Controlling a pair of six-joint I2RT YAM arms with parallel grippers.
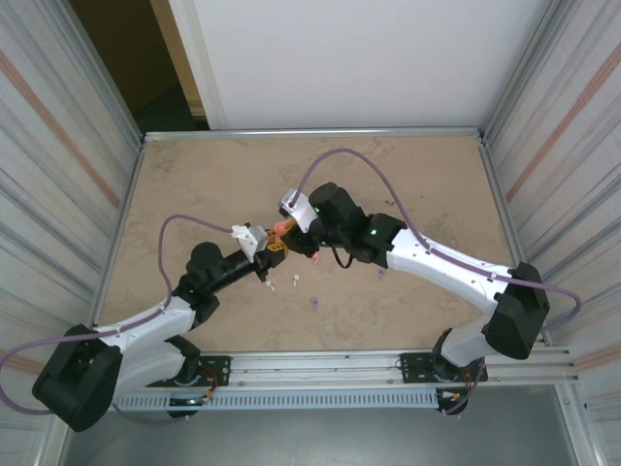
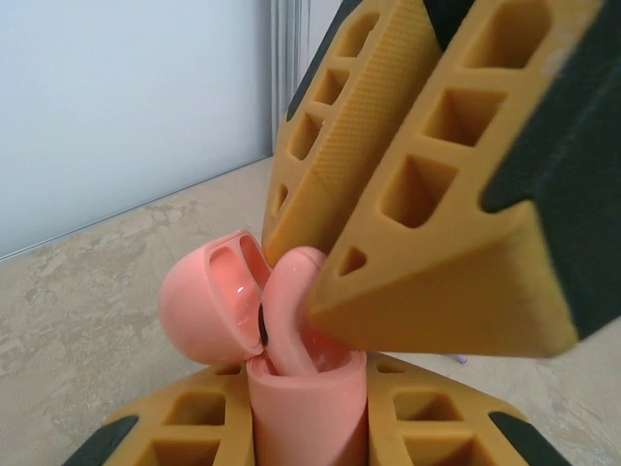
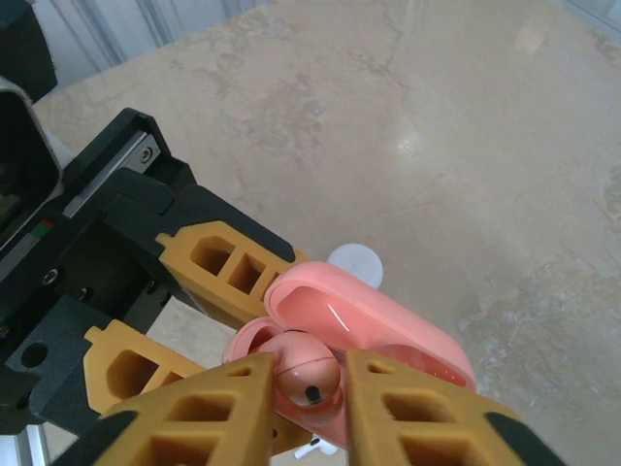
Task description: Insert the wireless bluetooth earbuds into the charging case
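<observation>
Purple earbud (image 1: 313, 303) lies loose on the stone-patterned table (image 1: 194, 184), nearest the arm bases. Just beyond it, two white earbuds (image 1: 274, 284) lie side by side, apart from each other and from the purple one.

Above these, the left gripper (image 2: 309, 379) has its fingers drawn in against both sides of the coral-pink charging case (image 2: 306, 417), which stands upright between them, clear of the table. The lid (image 2: 209, 301) is hinged back, showing its glossy hollow.

The right gripper (image 3: 309, 364) meets it from the far side. Its fingers are nearly together and pinch a coral-pink earbud (image 3: 303, 379) by the rounded head. In the left wrist view the earbud's lower end sits at the mouth of the case, inside the rim. How deep it is seated cannot be determined.

Beyond the lid, a white rounded object (image 3: 355, 263) rests on the table, partly hidden and not identifiable.
</observation>
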